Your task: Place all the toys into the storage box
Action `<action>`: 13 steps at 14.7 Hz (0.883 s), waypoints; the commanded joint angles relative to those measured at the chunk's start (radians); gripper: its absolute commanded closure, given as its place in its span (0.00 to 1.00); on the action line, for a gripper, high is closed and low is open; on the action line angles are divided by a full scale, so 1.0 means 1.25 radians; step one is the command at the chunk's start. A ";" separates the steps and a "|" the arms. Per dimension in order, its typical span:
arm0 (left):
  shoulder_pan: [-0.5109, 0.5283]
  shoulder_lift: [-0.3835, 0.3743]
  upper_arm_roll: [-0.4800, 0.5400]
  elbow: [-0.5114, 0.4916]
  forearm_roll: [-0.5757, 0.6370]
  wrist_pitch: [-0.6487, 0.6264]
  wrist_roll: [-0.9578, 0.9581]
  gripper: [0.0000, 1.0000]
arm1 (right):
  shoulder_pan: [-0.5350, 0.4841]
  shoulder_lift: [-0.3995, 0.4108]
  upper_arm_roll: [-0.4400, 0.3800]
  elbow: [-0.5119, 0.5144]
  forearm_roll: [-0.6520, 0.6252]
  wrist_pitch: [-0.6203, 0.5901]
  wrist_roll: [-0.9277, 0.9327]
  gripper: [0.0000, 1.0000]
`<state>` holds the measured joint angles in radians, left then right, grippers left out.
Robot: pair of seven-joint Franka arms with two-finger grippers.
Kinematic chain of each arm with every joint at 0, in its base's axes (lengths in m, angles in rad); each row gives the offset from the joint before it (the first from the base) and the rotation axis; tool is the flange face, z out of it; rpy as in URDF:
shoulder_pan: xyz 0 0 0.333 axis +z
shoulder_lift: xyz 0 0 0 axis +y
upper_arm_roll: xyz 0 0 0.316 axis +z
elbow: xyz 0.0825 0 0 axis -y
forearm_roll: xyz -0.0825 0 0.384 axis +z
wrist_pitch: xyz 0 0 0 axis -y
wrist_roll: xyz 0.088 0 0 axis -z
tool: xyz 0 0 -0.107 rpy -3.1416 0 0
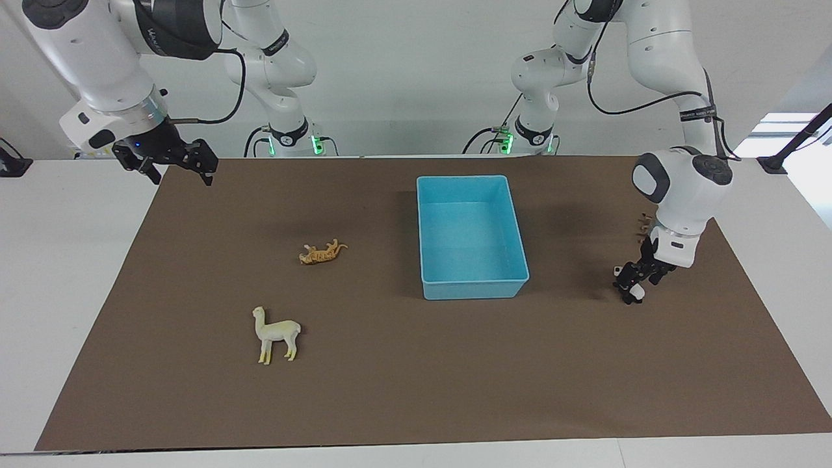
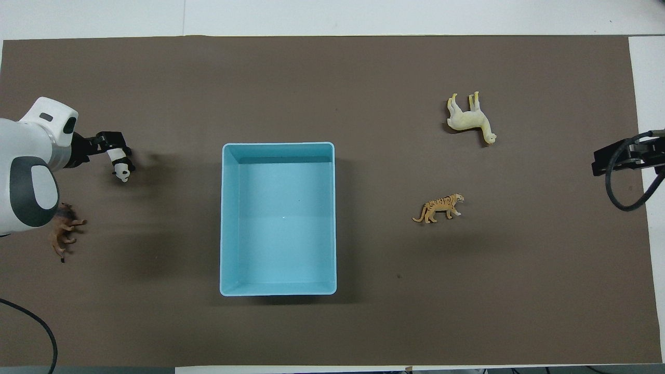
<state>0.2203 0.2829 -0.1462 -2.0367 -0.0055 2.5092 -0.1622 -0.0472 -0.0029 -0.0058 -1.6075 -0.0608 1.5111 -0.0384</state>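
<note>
Straddling the panda (image 2: 122, 167) at the left arm's end of the mat (image 1: 416, 390), the left gripper (image 1: 632, 286) is seen with jaws wide around it, and the lion (image 2: 62, 234) lies beside it, nearer the robots. The right gripper (image 1: 175, 162) is held open over the mat's edge. The empty box (image 1: 426, 247) sits mid-mat, with the tiger (image 1: 322, 252) and alpaca (image 1: 276, 333) toward the right arm's end.

The storage box (image 1: 472, 237) sits mid-mat with its top uncovered. Between it and the tiger (image 1: 322, 253) a wide strip of bare brown mat (image 1: 416, 364) is seen; the alpaca (image 1: 276, 334) lies farther from the robots. Toward the left arm's end, the way is crowded: the left gripper (image 1: 632, 284) is low at the panda (image 2: 121, 166), with the lion (image 2: 63, 232) beside.
</note>
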 commanded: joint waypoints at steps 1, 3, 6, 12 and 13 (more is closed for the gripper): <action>-0.007 0.006 0.009 -0.017 0.013 0.021 -0.002 0.28 | 0.000 -0.041 0.014 -0.050 0.015 0.017 -0.011 0.00; -0.004 0.003 0.008 -0.030 0.013 0.021 0.005 0.31 | 0.036 -0.076 0.028 -0.141 0.017 0.128 0.012 0.00; -0.001 0.003 0.009 -0.019 0.013 0.010 0.007 0.83 | 0.099 -0.049 0.029 -0.187 0.034 0.219 0.182 0.00; -0.042 -0.034 -0.006 0.210 0.006 -0.385 -0.083 1.00 | 0.163 0.061 0.029 -0.227 0.118 0.320 0.706 0.00; -0.068 -0.047 -0.007 0.241 0.003 -0.440 -0.129 1.00 | 0.168 0.070 0.029 -0.236 0.122 0.331 0.785 0.00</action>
<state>0.2021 0.2649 -0.1585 -1.8278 -0.0060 2.1223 -0.2156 0.1437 0.0661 0.0331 -1.8686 0.0524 1.8838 0.7308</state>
